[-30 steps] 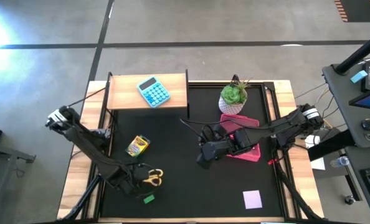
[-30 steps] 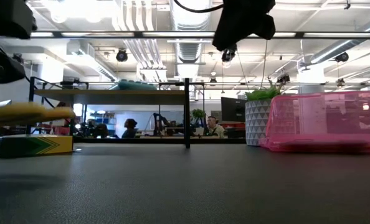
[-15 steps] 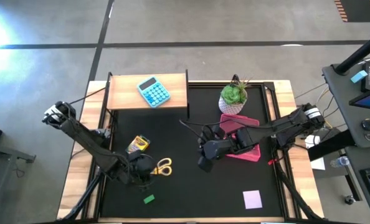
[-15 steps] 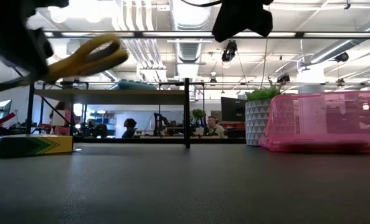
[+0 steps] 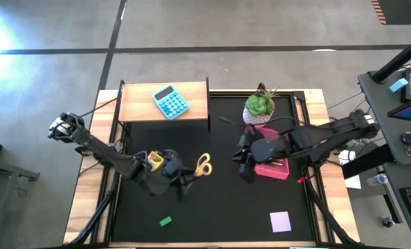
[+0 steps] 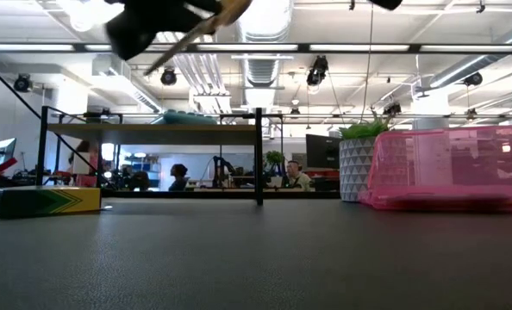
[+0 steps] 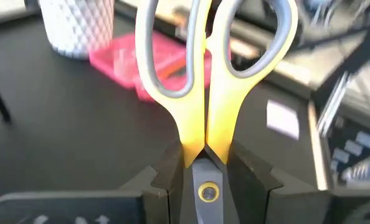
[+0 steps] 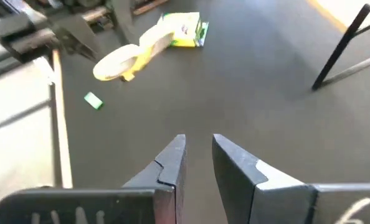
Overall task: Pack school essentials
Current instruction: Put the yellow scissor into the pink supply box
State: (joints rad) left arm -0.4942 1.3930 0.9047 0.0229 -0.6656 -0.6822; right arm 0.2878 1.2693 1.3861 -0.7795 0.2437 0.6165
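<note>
1. Far left of the table, we see the left arm reaching in toward the middle, the yellow-green crayon box [image 5: 154, 160] lying on the black mat just beside it.
2. There's the left gripper [image 5: 185, 174], pinched on the yellow-handled scissors [image 5: 203, 165]. Our wrist view shows both fingers clamped around the pivot, handles pointing forward, blades hidden behind the fingers.
3. The scissors ride well above the mat; in the low view they hang near the top of the picture, clear of everything.
4. Below them, near the front edge, the tiny green eraser [image 5: 165, 221] sits alone, not yet collected.
5. Middle right now: the right gripper [image 5: 248, 171] hovers over bare mat beside the pink container [image 5: 273, 169], fingers close together with a thin gap and nothing between them.
6. The pink container sits just in front of the potted plant [image 5: 259, 107]; it looks to us like the destination.
7. Front right, the lilac square notepad [image 5: 280, 221] waits untouched.
8. Our read: this is the carry step, scissors in transit toward the container. Next calls for bringing them over its open top without meeting the right arm parked alongside, lowering, then opening the fingers.
</note>
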